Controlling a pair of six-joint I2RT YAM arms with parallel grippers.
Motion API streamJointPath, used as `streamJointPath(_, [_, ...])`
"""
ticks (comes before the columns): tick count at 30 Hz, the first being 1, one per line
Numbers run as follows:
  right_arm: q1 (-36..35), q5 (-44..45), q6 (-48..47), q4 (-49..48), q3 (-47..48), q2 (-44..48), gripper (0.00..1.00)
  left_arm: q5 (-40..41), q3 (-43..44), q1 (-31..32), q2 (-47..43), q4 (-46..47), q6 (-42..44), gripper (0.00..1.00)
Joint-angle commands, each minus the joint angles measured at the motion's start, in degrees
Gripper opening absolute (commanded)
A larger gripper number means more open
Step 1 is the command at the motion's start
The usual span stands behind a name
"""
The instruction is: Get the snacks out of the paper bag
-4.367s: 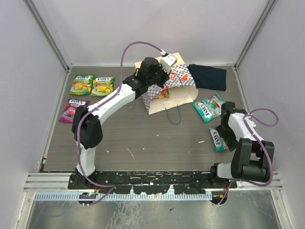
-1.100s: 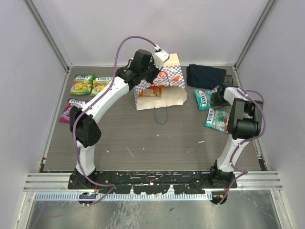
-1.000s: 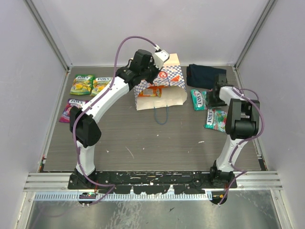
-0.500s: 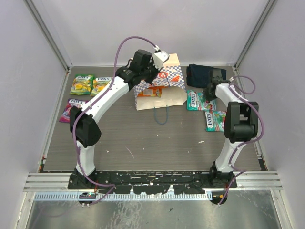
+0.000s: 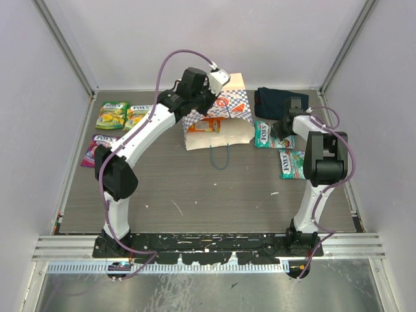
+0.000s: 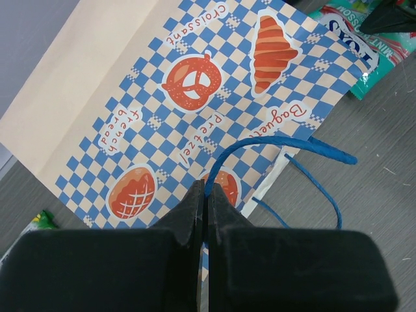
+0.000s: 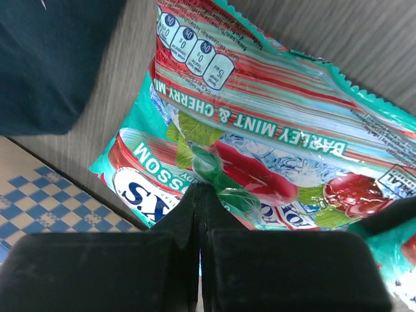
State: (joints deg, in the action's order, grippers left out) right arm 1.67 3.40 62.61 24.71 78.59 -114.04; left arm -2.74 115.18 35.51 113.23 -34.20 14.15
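The paper bag [image 5: 224, 117] lies on its side with its mouth toward the near edge, and an orange pouch [image 5: 209, 125] shows inside. My left gripper [image 5: 220, 88] [image 6: 207, 192] hangs over the bag [image 6: 195, 84], shut on its blue string handle [image 6: 286, 142]. More snacks lie outside: two green-yellow pouches [image 5: 125, 116] and a purple one [image 5: 101, 149] at the left. A teal-white pouch [image 5: 266, 134] [image 7: 260, 130] lies just right of the bag. My right gripper [image 5: 285, 125] [image 7: 198, 188] is shut on it, pinching its film. A second teal pouch [image 5: 294, 162] lies nearer.
A folded dark navy cloth [image 5: 276, 101] [image 7: 45, 58] sits at the back right, just behind my right gripper. The bag's checkered side [image 7: 39, 201] lies close to the left of the held pouch. Grey walls enclose the table on three sides.
My right arm swung left toward the bag and its jaws closed on the teal-white pouch, which slid and turned toward the bag. The left arm and the bag have shifted a little to the left.
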Motion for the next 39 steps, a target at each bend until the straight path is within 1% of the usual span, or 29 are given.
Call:
streamJointPath(1, [4.3, 0.2, -1.9, -1.7, -0.5, -3.7, 0.01, 1.0, 3.5, -0.4, -0.1, 0.2, -0.5, 0.00])
streamJointPath(8, [8.6, -0.9, -5.8, -3.0, -0.4, -4.3, 0.01, 0.7, 5.6, -0.4, 1.3, -0.6, -1.0, 0.00])
streamJointPath(13, [10.0, -3.9, -7.8, -3.5, -0.6, -2.4, 0.01, 0.5, 6.9, -0.4, 1.9, -1.2, -1.2, 0.00])
streamJointPath(14, [10.0, -5.6, -8.4, -4.7, -0.6, -1.4, 0.05, 0.5, 7.0, -0.4, 2.0, -1.2, -1.3, 0.00])
streamJointPath(17, [10.0, -9.0, -10.0, -7.7, -0.4, 4.4, 0.27, 0.5, 7.1, -0.4, 1.9, -1.1, -1.3, 0.00])
streamJointPath(20, [8.8, -9.3, -13.9, -9.1, -1.3, 11.3, 0.39, 0.5, 7.0, -0.4, 1.6, -0.9, -1.4, 0.00])
streamJointPath(22, [6.6, -8.5, -17.4, -10.6, -3.8, 16.3, 0.46, 0.2, 8.4, -0.5, 2.1, -1.4, -2.0, 0.00])
streamJointPath(23, [5.0, -7.4, -19.1, -11.7, -6.0, 19.0, 0.52, 0.1, 10.0, -0.6, 2.7, -2.2, -2.6, 0.00])
streamJointPath(25, [0.9, -5.6, -20.9, -16.0, -12.7, 24.6, 0.63, 0.1, 12.7, -0.5, 3.9, -3.9, -3.4, 0.00])
streamJointPath(26, [-1.9, -5.6, -21.1, -18.6, -17.6, 27.4, 0.66, 0.3, 13.8, -0.4, 4.4, -4.8, -3.7, 0.00])
streamJointPath(27, [-3.7, -6.3, -20.8, -22.1, -23.2, 30.2, 0.74, 0.2, 14.4, 0.0, 4.6, -5.1, -3.7, 0.00])
streamJointPath(29, [-6.9, -8.2, -17.8, -30.6, -34.7, 36.0, 0.78, 1.1, 14.6, 0.7, 4.7, -4.6, -3.5, 0.00])
streamJointPath(30, [-8.6, -8.9, -15.5, -36.6, -40.4, 39.2, 0.81, 1.6, 14.6, 1.1, 4.7, -4.0, -3.4, 0.00])
streamJointPath(32, [-12.4, -7.0, -9.4, -48.3, -52.0, 45.0, 0.83, 2.4, 15.0, 1.5, 4.9, -2.6, -3.8, 0.00])
streamJointPath(33, [-14.8, -4.9, -6.7, -53.4, -55.9, 47.1, 0.83, 2.6, 15.7, 1.8, 5.4, -2.2, -4.2, 0.00])
streamJointPath(34, [-17.2, -3.2, -4.8, -57.1, -58.4, 48.0, 0.83, 2.8, 16.6, 1.9, 5.9, -2.2, -4.6, 0.00])
streamJointPath(35, [-19.5, -1.5, -3.2, -59.4, -58.9, 47.5, 0.83, 3.0, 17.6, 2.0, 6.5, -2.2, -5.1, 0.00])
streamJointPath(37, [-22.7, 0.7, -1.0, -63.0, -56.9, 43.9, 0.83, 3.1, 18.4, 2.4, 7.4, -1.1, -6.5, 0.00])
streamJointPath(39, [-24.2, 0.7, 1.5, -67.4, -53.5, 38.1, 0.83, 2.8, 18.7, 3.2, 8.1, 0.7, -7.7, 0.00])
